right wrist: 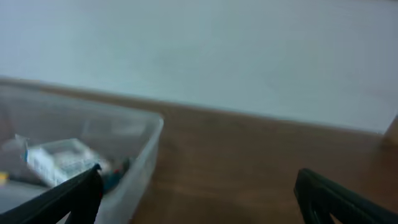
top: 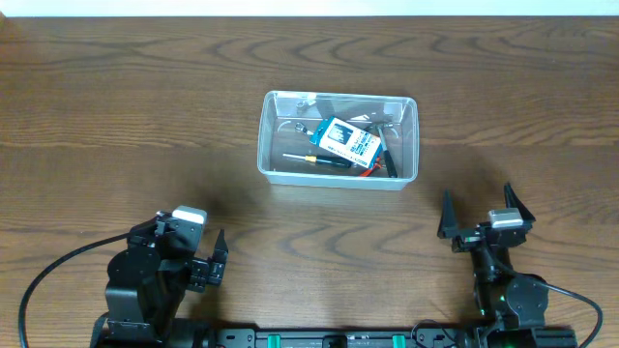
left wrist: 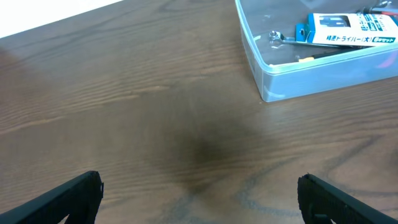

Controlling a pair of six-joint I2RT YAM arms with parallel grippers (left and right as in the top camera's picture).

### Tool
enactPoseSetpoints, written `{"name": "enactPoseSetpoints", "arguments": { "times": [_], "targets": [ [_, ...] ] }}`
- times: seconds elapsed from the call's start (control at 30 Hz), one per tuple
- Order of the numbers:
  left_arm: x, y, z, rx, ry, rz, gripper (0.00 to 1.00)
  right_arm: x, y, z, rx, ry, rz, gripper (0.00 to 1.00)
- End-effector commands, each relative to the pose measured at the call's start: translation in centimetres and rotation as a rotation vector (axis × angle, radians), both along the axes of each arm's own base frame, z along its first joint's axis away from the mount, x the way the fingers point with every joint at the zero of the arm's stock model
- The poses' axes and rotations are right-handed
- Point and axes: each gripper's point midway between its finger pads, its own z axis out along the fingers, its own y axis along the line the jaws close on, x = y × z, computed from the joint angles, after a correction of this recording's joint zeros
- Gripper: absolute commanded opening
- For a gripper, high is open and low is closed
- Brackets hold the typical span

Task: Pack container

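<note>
The container (top: 267, 155) is a clear shallow plastic bin at the middle of the wooden table. Inside it lie a small blue-and-white box (top: 348, 141), a black-handled screwdriver (top: 319, 159) and other small tools. It also shows in the left wrist view (left wrist: 273, 84) at the upper right and in the right wrist view (right wrist: 144, 155) at the left. My left gripper (top: 198, 256) is open and empty near the front left edge, far from the bin. My right gripper (top: 486, 215) is open and empty at the front right, apart from the bin.
The table (top: 116, 116) is dark wood grain. A pale wall runs behind the table's far edge (right wrist: 249, 56). Black cables (top: 48, 275) lead off from both grippers at the front edge.
</note>
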Motion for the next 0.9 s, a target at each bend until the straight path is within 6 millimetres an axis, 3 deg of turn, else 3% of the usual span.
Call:
{"name": "enactPoseSetpoints", "arguments": {
  "times": [0.0,0.87],
  "targets": [
    [-0.02,0.14,0.00,-0.005,-0.002,0.014,0.98,-0.13,0.40,-1.60,0.009,0.063,0.020,0.99],
    [-0.02,0.14,0.00,-0.004,-0.002,0.013,0.98,-0.13,0.44,-1.54,0.030,0.062,0.021,0.99]
  ]
}}
